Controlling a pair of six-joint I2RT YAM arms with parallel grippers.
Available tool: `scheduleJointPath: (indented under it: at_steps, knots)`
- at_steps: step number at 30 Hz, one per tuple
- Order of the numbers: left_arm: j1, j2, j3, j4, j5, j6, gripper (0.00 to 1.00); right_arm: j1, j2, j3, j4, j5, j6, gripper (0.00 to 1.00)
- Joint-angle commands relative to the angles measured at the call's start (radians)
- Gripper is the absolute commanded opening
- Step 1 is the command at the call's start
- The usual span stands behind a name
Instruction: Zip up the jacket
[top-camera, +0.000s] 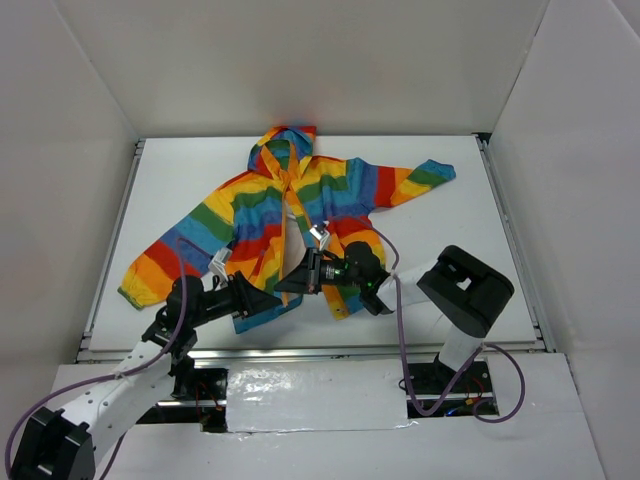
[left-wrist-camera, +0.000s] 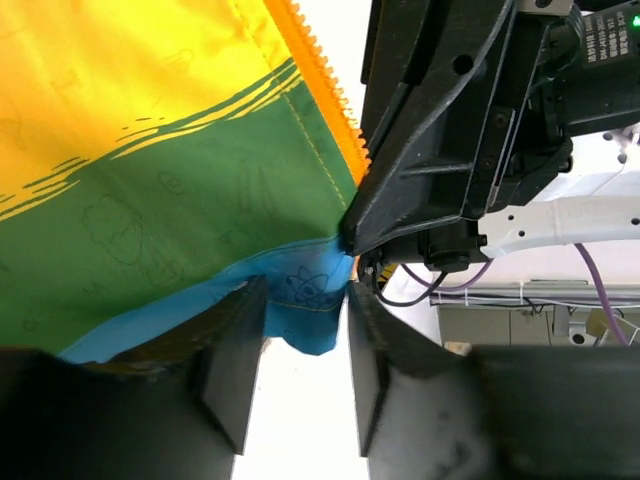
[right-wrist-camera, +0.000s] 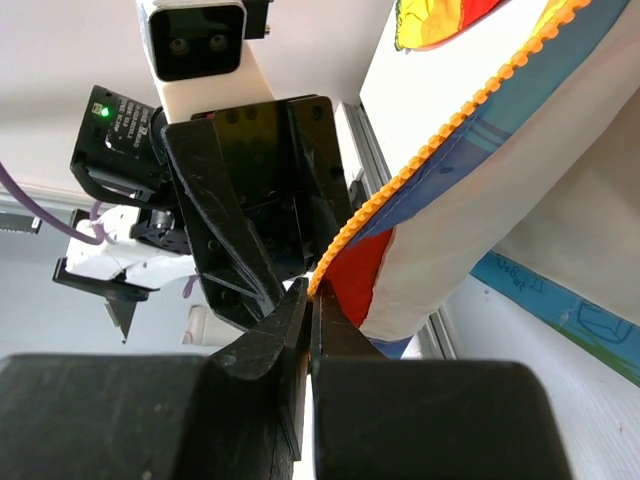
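The jacket (top-camera: 300, 200) lies flat on the table (top-camera: 480, 260), hood on the far side of both tools, sleeves spread out, and its front open from the hem upward. The two tools meet at the bottom of that opening, which is where a zip has to be started. The right tool (right-wrist-camera: 311, 290) has its fingers pressed together on the lowest end of the orange zipper teeth (left-wrist-camera: 320, 85), pinching that edge and lifting it off the table. This probably keeps the end firm and reachable for mating. Just beside its tip, the left tool (left-wrist-camera: 305, 300) faces it with fingers spread. The blue hem corner (left-wrist-camera: 300, 285) of the other front panel hangs in the gap between the left tool's fingers, not clamped as far as the left wrist view shows. That placement looks like a setup for gripping the second side low down, so both halves can be brought together. No slider is visible in any view. It may be hidden behind the right tool, so I cannot tell where it sits.
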Motion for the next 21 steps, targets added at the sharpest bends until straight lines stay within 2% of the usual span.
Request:
scheduleJointPath:
  at_steps: [1, 4, 8, 11, 12, 16, 17, 21]
  knots:
    - [-0.003, 0.000, 0.010, 0.085, 0.021, 0.006, 0.48, 0.015, 0.020, 0.043, 0.024, -0.013, -0.017, 0.00]
    - [-0.003, -0.002, 0.002, 0.090, 0.024, 0.009, 0.43, 0.016, 0.027, 0.050, 0.010, -0.015, -0.018, 0.00]
    - [-0.003, 0.010, -0.010, 0.126, 0.036, -0.002, 0.40, 0.020, 0.035, 0.056, -0.005, -0.009, -0.017, 0.00]
    - [-0.003, 0.021, -0.013, 0.145, 0.045, -0.005, 0.33, 0.021, 0.035, 0.064, -0.021, -0.006, -0.020, 0.00]
    - [-0.003, 0.024, -0.012, 0.146, 0.047, -0.004, 0.25, 0.023, 0.035, 0.066, -0.025, -0.006, -0.023, 0.00]
    - [-0.003, 0.026, -0.004, 0.127, 0.047, 0.012, 0.11, 0.021, 0.026, 0.070, -0.057, -0.006, -0.034, 0.00]
    - [-0.003, 0.026, -0.001, 0.120, 0.044, 0.015, 0.04, 0.023, 0.021, 0.076, -0.067, -0.009, -0.040, 0.00]
    - [-0.003, 0.038, 0.007, 0.107, 0.050, 0.032, 0.04, 0.023, 0.003, 0.099, -0.151, -0.013, -0.064, 0.00]
